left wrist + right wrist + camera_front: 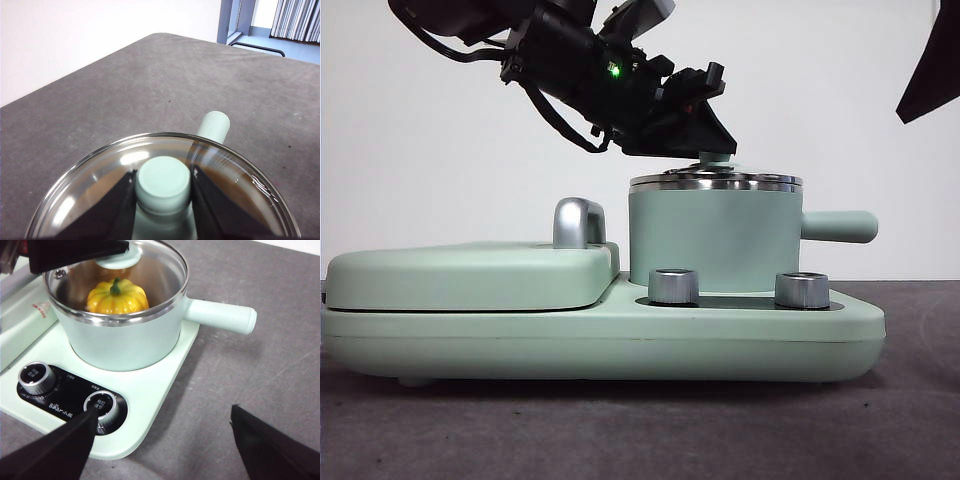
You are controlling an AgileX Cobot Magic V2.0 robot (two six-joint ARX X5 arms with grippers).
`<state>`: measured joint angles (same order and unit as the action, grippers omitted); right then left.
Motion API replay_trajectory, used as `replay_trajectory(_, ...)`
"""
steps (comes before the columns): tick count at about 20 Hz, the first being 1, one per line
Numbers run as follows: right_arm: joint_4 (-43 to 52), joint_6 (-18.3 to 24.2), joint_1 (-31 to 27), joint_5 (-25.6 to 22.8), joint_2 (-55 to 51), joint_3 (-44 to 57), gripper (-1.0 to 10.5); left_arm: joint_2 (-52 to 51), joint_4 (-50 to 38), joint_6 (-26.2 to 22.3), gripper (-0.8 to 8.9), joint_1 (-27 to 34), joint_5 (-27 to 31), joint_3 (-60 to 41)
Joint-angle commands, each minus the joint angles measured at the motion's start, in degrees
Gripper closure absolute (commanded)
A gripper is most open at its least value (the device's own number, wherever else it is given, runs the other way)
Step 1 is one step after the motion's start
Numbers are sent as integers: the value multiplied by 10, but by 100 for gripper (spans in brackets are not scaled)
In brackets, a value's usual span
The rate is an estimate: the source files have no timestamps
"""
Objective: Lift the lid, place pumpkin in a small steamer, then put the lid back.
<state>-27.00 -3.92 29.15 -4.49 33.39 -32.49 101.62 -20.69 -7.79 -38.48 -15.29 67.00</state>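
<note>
Pumpkin in, lid back on; only the release is left.

We see the pumpkin [118, 296] inside the steamer [713, 240], under the lid [716, 181], which sits level on the pot's rim. The left gripper [163, 185] has its fingers clamped on the lid's knob [163, 182], the pot handle [214, 125] pointing to about 1 o'clock past it. The right gripper [160, 442] waits with fingers apart, at roughly 5 o'clock from the pot. We judge the task nearly done: let go and pull away.

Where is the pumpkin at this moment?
The pumpkin sits inside the small steamer, seen through the lid in the right wrist view; the left gripper grips the lid's knob.
</note>
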Motion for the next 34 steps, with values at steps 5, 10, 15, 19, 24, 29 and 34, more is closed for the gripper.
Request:
replay_trajectory(5, -3, -7, 3, -1, 2, -1, 538, 16, 9, 38, 571, -4, -2, 4)
replay_trajectory(10, -1, -6, 3, 0, 2, -1, 538, -21, 62, 51, 519, -4, -2, 4)
replay_trajectory(15, 0, -6, 3, 0, 2, -1, 538, -104, 179, 52, 526, 17, -1, 4)
replay_trajectory(19, 5, -6, 3, 1, 2, -1, 538, -180, 292, 55, 536, 40, 4, 4)
replay_trajectory(24, 15, -6, 3, 5, 2, -1, 538, -238, 420, 102, 536, 86, 4, 4)
replay_trajectory(29, 24, -5, 3, 7, 12, -1, 538, -275, 499, 104, 536, 120, 4, 4)
replay_trajectory(34, 57, -6, 3, 35, 41, -2, 538, -298, 545, 104, 536, 140, 4, 3)
